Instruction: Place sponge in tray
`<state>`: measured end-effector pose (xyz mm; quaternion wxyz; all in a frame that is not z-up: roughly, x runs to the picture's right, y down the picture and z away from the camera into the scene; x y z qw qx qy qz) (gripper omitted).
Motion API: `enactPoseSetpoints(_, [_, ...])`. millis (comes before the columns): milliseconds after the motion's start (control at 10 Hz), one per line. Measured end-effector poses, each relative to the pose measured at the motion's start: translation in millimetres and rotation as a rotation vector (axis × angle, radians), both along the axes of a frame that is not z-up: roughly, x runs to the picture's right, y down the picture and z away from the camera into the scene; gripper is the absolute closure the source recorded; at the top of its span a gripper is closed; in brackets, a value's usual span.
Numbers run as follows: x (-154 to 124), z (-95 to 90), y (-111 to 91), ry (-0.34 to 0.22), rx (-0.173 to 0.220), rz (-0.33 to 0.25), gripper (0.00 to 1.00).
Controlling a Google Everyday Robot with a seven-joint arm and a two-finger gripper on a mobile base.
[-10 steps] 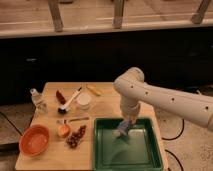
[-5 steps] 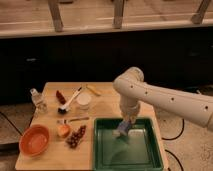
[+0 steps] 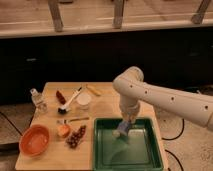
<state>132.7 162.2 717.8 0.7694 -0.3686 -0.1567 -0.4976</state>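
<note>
1. The sponge [image 3: 121,132] sits just below centre of the frame, over the upper middle of the tray [image 3: 150,159]. It is a pale blue-grey block with a lighter end towards the lower left.
2. Its long axis is tilted, running from upper right down to lower left. The lower end points at the tray floor.
3. I cannot tell whether that lower end touches the floor or hangs just above it.
4. The end effector [image 3: 126,123] is directly above and slightly right of the sponge, inside the tray's outline near its top rim. It is closed on the sponge's upper end, so the sponge lies straight down from it along the same slanted line.
5. The relation that matters, as I judge it: the sponge is already within the rim on every side, nearer the top rim than the bottom one, with bare green floor below it. Release should need only opening, or a short drop first; no sideways travel looks necessary.
6. There is one arm [image 3: 165,97]. It comes in from the right edge of the frame, bends at the elbow above the tray and descends near-vertically.
7. Outside the tray, on the counter [image 3: 52,159] to the left, are an orange bowl [image 3: 34,140] at lower left and a white-handled brush [image 3: 70,101] higher up. Both are well apart from the sponge and out of the line of release.
</note>
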Motion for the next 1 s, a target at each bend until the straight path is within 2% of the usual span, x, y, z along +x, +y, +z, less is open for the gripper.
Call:
enactPoseSetpoints(300, [-1.4,-0.2,0.2,-0.010,-0.003,-0.013,0.85])
enactPoseSetpoints(500, [-1.8,-0.6,0.2,-0.015,-0.005,-0.021,0.80])
enactPoseSetpoints(1000, [-4.1,-2.6,0.0,-0.032,-0.009,-0.042,0.79])
